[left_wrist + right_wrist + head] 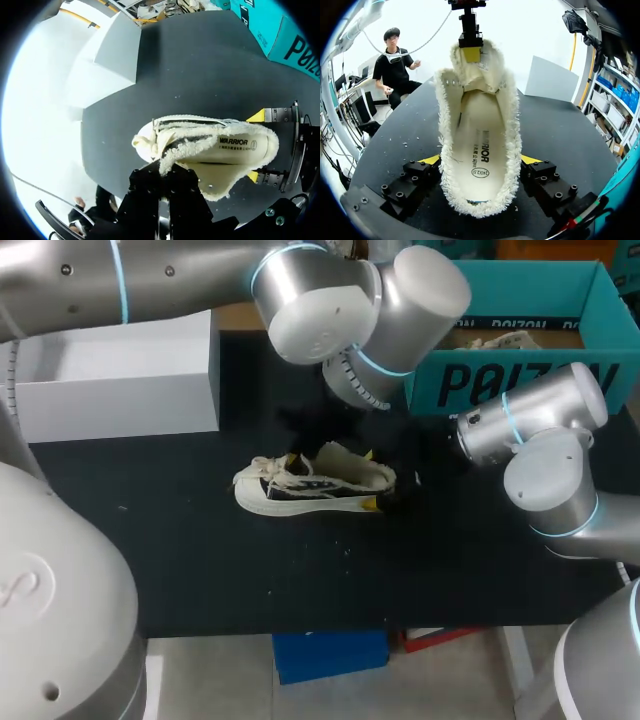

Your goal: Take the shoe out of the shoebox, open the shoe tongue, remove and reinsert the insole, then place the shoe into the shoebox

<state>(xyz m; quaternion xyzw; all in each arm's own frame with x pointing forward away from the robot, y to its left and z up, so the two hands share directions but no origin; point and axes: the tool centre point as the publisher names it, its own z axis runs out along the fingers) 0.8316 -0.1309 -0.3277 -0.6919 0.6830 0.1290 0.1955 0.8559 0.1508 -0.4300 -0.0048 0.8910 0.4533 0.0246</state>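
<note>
A cream sneaker (310, 485) with a frayed collar sits upright in the middle of the black table, toe toward my left. My left gripper (162, 172) is shut on the shoe's tongue (470, 70) near the laces, pulling it back from the opening. Reaching in from the right, my right gripper (480, 162) straddles the heel (260, 145) with a yellow-tipped finger (431, 160) pressed to each side, so it holds the shoe there. The pale insole (479, 150) lies flat inside the shoe. The teal shoebox (520, 380) stands at the back right.
A white box (120, 380) stands at the back left of the table. My left arm's wrist (360, 310) hangs over the table's far middle. Small crumbs of debris (346, 550) lie on the black mat near the shoe.
</note>
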